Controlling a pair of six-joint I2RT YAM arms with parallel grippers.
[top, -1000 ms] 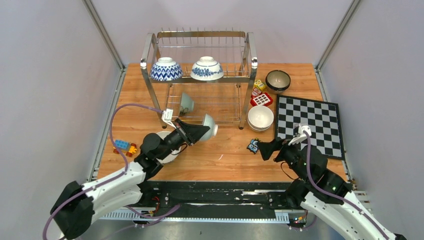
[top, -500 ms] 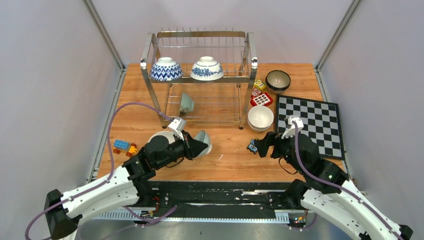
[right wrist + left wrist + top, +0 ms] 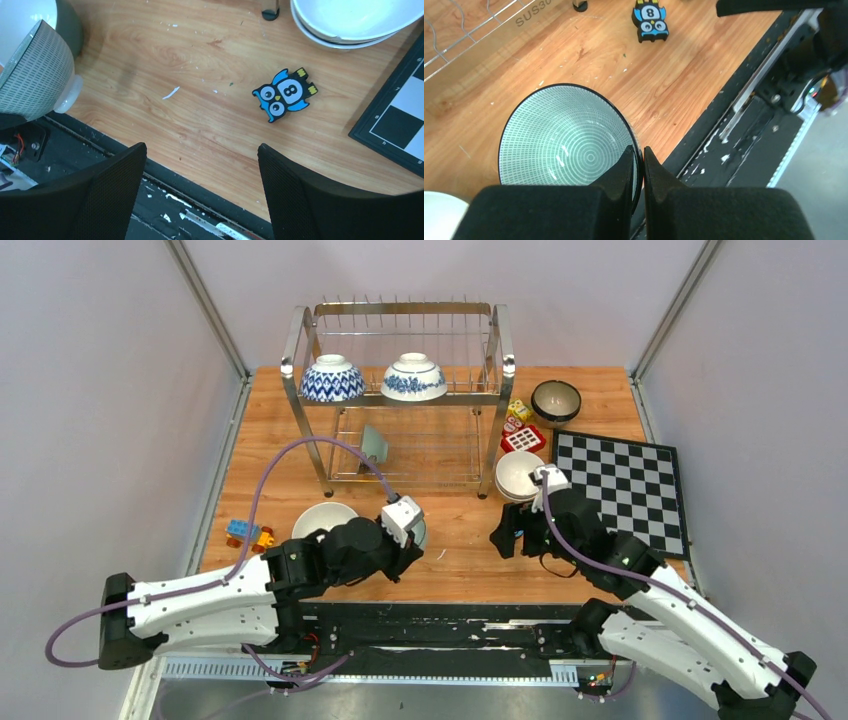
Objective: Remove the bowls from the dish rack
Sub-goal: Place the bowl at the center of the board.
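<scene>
My left gripper [image 3: 638, 156] is shut on the rim of a pale celadon green bowl [image 3: 564, 137], one finger inside and one outside. The bowl hangs tilted over the table's near edge, right of a white bowl [image 3: 322, 519] on the wood. In the top view my left gripper [image 3: 410, 540] hides most of that held bowl. The steel dish rack [image 3: 497, 360] holds two blue-and-white bowls [image 3: 331, 378] [image 3: 414, 377] upside down on top and a celadon bowl [image 3: 373, 445] on edge below. My right gripper [image 3: 201, 147] is open and empty above the front of the table.
Stacked white bowls [image 3: 520, 475] and a dark brown bowl [image 3: 556, 400] sit right of the rack. A chessboard [image 3: 620, 490] lies at the right. A blue owl tile [image 3: 285, 95] lies ahead of my right gripper. Toy blocks [image 3: 250, 532] rest at the left, more toys [image 3: 520, 425] by the rack.
My left arm has drawn the celadon bowl back from the rack's front toward the near edge, beside the white bowl. The right arm has moved slightly left and down, gripper still open.
</scene>
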